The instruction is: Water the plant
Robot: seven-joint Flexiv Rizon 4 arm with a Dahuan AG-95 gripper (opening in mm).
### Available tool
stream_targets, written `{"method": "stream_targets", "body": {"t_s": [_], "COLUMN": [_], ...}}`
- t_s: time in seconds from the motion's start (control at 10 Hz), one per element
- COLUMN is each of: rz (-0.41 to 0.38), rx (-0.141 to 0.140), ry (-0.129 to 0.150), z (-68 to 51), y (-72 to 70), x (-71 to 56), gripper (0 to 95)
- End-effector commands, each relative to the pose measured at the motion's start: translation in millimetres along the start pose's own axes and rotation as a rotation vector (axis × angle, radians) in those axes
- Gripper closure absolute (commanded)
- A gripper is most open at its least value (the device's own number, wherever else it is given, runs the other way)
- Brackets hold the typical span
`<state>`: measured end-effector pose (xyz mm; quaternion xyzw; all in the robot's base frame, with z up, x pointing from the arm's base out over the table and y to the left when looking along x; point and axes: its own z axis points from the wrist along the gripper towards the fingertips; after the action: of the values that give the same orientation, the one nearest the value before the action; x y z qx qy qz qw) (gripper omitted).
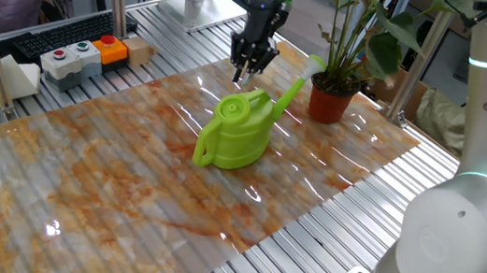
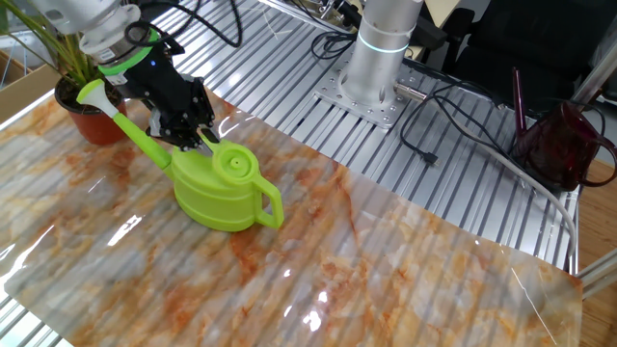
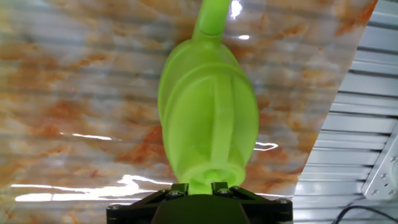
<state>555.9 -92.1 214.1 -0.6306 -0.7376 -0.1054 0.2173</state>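
Observation:
The lime-green watering can (image 1: 236, 137) stands on the marbled sheet, its spout pointing at the plant (image 1: 369, 16) in its terracotta pot (image 1: 330, 101). In the other fixed view the can (image 2: 217, 193) is in the middle left and the plant's pot (image 2: 87, 120) at the far left edge. My gripper (image 1: 243, 75) hangs tilted in the air, clear of the can. In the hand view the can (image 3: 208, 112) fills the middle, and a green part of it shows beyond my narrowly set, empty jaws (image 3: 200, 185). The gripper holds nothing.
A box with coloured buttons (image 1: 82, 56) and a keyboard (image 1: 60, 33) lie at the back of the slatted metal table (image 1: 314, 240). The robot's base (image 2: 381, 48) stands on the far side. A dark red watering can (image 2: 564, 145) and cables lie at the right.

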Motion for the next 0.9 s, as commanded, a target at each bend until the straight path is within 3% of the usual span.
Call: {"method": "stream_targets", "body": {"t_s": [0.1,0.3,0.6,0.7,0.9], "rz": [-0.031,-0.032,-0.034,-0.052,-0.097], "rx": [0.002,0.003,0.001,0.003,0.018], "ry": [-0.065,-0.075,-0.066,-0.08,-0.154], "z": [-2.2,-4.4,-4.9,-4.9,-4.8], "y": [1.8,2.8,2.3,2.2,2.1], "x": [21.5,38.9,52.9,53.8,54.1], "gripper": [76.0,76.0,76.0,76.0,76.0]}}
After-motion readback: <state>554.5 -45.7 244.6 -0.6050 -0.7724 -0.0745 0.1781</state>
